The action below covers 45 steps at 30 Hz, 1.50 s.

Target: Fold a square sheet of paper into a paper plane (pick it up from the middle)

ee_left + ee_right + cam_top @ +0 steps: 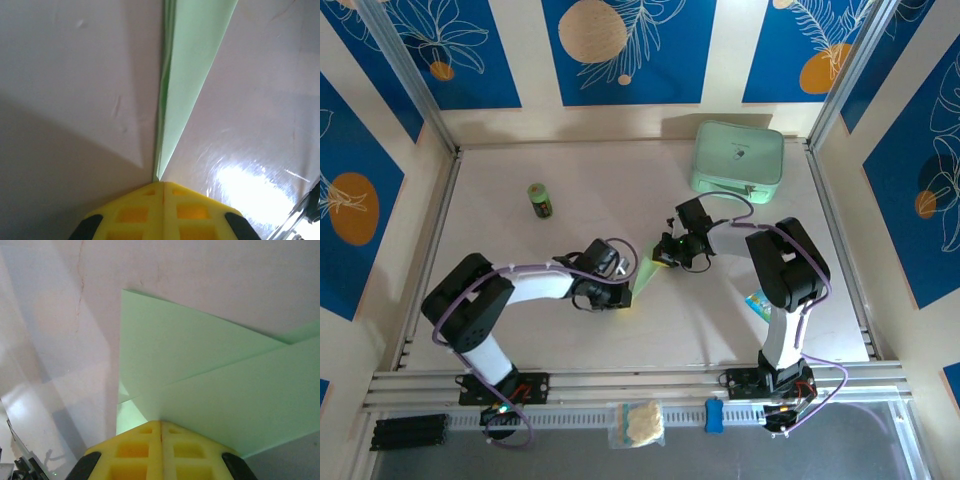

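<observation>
Checking in from the remote station: the paper plane is sitting roughly mid-table, a narrow pale green sliver wedged right between the two grippers. The left gripper is at its near end and the right gripper at its far end, both low over the surface. On the left wrist cam, the yellow fingers are closed flush, seam to seam. The paper runs away from the tips as a long thin wedge with a few stacked layers showing along its left edge. Its pointed end meets the fingertips right at the seam, but I honestly can't tell if any paper is actually pinched in there or if the tips are just touching it. Same story on the right wrist cam: fingers closed tight, tips sitting on the green sheet, which shows overlapping folded flaps with a diagonal edge crossing the middle. I can't tell whether it's pressing down or nipping a layer. Elsewhere, the mint-green case is at the back right, well apart from the paper. The small green bottle stands upright back left.
</observation>
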Each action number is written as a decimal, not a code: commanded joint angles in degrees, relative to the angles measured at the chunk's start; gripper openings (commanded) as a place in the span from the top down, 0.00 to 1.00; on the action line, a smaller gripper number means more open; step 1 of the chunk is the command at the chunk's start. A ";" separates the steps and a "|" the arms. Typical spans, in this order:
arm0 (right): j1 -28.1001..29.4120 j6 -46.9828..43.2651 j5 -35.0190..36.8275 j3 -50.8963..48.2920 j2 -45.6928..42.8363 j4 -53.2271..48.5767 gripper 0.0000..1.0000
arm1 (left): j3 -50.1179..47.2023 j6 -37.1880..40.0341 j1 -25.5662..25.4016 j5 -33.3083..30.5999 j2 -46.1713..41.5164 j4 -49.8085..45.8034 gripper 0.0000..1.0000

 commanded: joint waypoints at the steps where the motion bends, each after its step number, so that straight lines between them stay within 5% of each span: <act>1: 0.81 -4.21 5.50 1.81 1.43 -7.24 0.95 | 0.49 2.43 0.50 -1.63 -2.76 -9.77 0.99; 8: 1.88 -7.47 7.57 10.07 -8.11 -17.76 0.82 | 7.04 5.22 6.62 -8.25 -12.71 -14.26 0.71; 16: 5.35 -1.20 23.26 15.27 -14.08 -32.44 0.49 | 9.68 11.10 15.09 -18.17 -18.31 -14.35 0.28; 22: 10.20 8.25 32.47 19.13 -11.20 -40.80 0.39 | 7.23 12.72 17.84 -24.05 -20.04 -8.51 0.01; 36: 18.23 24.87 38.64 31.87 5.75 -48.81 0.34 | 2.81 13.88 20.45 -22.16 -19.85 -5.00 0.01; 45: 18.40 26.88 38.78 33.84 10.08 -52.03 0.43 | 1.36 13.55 20.87 -20.48 -20.01 -4.41 0.01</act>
